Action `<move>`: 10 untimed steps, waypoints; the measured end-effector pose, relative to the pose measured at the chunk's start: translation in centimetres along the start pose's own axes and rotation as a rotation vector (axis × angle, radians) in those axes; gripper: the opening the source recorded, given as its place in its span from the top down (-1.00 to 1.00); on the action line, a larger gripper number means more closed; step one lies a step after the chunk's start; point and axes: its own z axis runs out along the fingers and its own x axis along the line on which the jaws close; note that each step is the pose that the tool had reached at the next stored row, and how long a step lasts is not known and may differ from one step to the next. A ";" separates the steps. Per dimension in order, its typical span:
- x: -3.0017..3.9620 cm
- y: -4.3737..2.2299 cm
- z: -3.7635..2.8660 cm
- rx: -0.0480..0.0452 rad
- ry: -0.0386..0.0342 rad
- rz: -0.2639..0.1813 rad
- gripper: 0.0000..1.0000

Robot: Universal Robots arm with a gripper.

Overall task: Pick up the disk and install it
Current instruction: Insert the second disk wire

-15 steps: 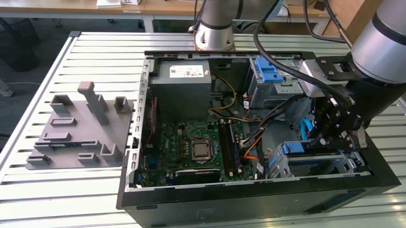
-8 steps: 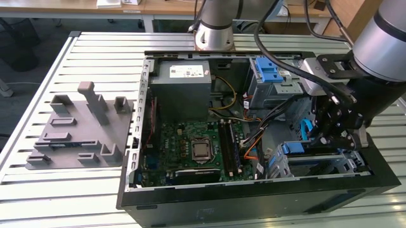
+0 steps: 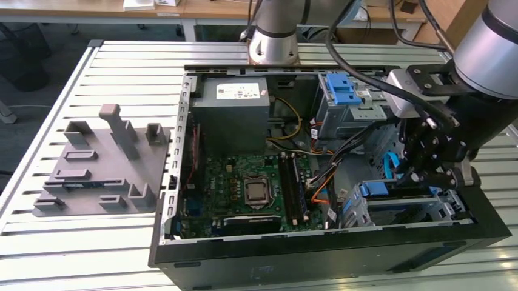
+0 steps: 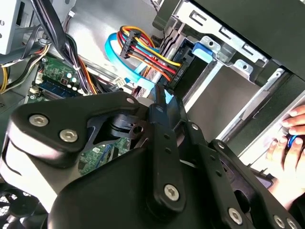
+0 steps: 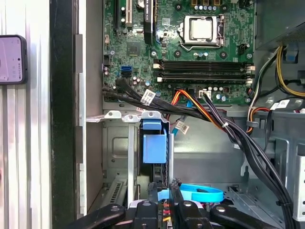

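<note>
The disk (image 5: 155,143) is seen seated edge-on in the lower drive cage (image 3: 409,209) of the computer case (image 3: 324,254). The gripper (image 3: 433,173) is positioned just above it; jaws appear drawn together, gripping nothing. Installation is judged nearly complete.

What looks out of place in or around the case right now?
A person's hand sits close beside the open case in the second wrist view, near where the gripper works at the drive cage. A phone lies on the slatted table next to the case. Inside, loose cables drape across the bay.
</note>
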 end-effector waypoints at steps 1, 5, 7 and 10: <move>0.00 0.00 -0.02 0.0000 -0.0002 0.000 0.51; 0.00 -0.01 -0.06 0.0000 0.0002 0.000 0.79; 0.00 0.00 -0.05 0.0000 0.0001 0.000 0.79; 0.00 0.00 -0.06 0.0000 0.0001 0.000 0.79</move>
